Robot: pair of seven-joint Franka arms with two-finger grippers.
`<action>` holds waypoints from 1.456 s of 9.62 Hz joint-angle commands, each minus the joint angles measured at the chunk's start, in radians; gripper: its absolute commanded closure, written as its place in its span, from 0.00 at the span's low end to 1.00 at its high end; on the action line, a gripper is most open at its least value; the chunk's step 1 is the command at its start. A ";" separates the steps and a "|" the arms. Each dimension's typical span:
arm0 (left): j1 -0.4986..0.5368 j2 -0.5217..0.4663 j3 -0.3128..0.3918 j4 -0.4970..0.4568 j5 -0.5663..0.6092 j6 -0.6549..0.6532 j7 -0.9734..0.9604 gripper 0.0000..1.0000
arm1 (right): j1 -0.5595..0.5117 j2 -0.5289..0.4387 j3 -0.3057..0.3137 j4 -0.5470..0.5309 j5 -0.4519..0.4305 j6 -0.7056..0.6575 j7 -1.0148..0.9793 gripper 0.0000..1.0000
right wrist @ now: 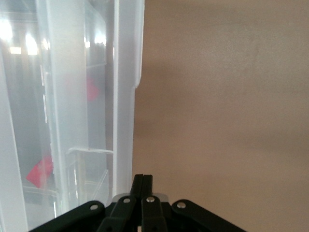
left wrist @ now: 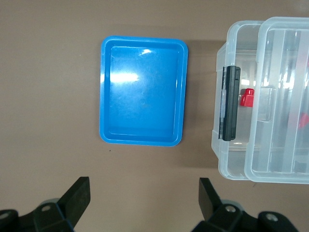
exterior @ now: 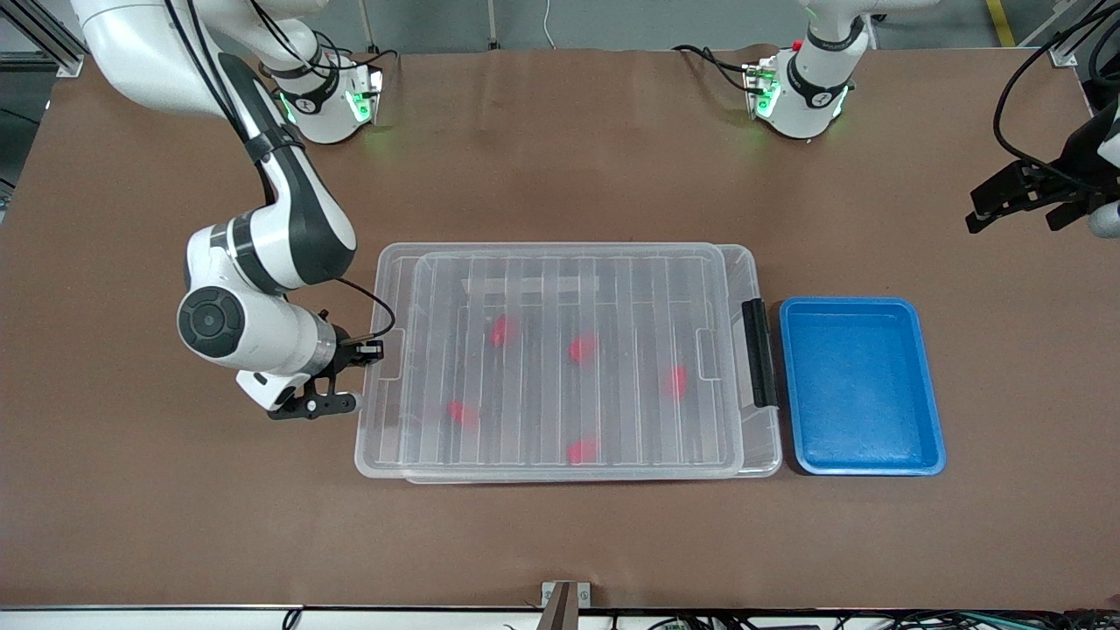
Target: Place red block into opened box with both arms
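Right gripper (exterior: 337,378) low at the box (exterior: 385,455) end toward the right arm's base, fingers pressed together on nothing, tip touching or just beside the rim. Left gripper (exterior: 1019,206) high over bare bench (exterior: 560,157) at the left arm's end, well apart from everything, fingers spread wide, empty, waiting.

Lid (exterior: 569,262) flat on the box, shifted slightly toward the right arm's end, so a strip of the box shows by the black clip (exterior: 758,352). Five red blocks seen blurred through the lid, one near the middle (exterior: 583,347), one close to the clip (left wrist: 247,96). Blue tray (exterior: 862,385) just beside the clip end, bare.

Likely risks:
- Closed fingers sliding off the smooth rim instead of catching under the lid edge; a push then shoving the whole box along the bench into the tray.
- Lid tipping on one side only if raised from a single end, dragging or falling back.
- Clip possibly latched; cannot tell from here. Forcing it could jerk the box and scatter the blocks.
- Near-identical blocks close together under ribbed plastic; easy to misjudge position before the lid is off.
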 commanded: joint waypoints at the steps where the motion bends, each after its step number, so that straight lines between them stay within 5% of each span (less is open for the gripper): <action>1: 0.006 0.012 -0.007 -0.019 -0.004 0.002 0.020 0.01 | 0.009 0.019 0.005 0.023 0.017 0.002 0.022 1.00; 4: 0.006 0.012 -0.010 -0.018 -0.003 0.002 0.020 0.01 | 0.012 0.025 0.005 0.025 0.016 0.002 0.027 1.00; 5: 0.006 0.012 -0.010 -0.018 -0.001 0.002 0.020 0.01 | -0.007 0.013 0.003 0.032 0.008 -0.007 0.013 0.91; 6: 0.006 0.013 -0.008 -0.018 0.000 0.002 0.018 0.01 | -0.030 -0.028 -0.004 0.034 -0.001 -0.045 0.027 0.23; 7: 0.006 0.013 -0.010 -0.018 0.000 0.002 0.018 0.01 | -0.071 -0.113 -0.015 0.034 -0.012 -0.096 0.032 0.00; 14: 0.006 0.013 -0.017 -0.018 0.011 0.015 0.018 0.01 | -0.133 -0.560 -0.265 0.000 -0.006 -0.480 -0.063 0.00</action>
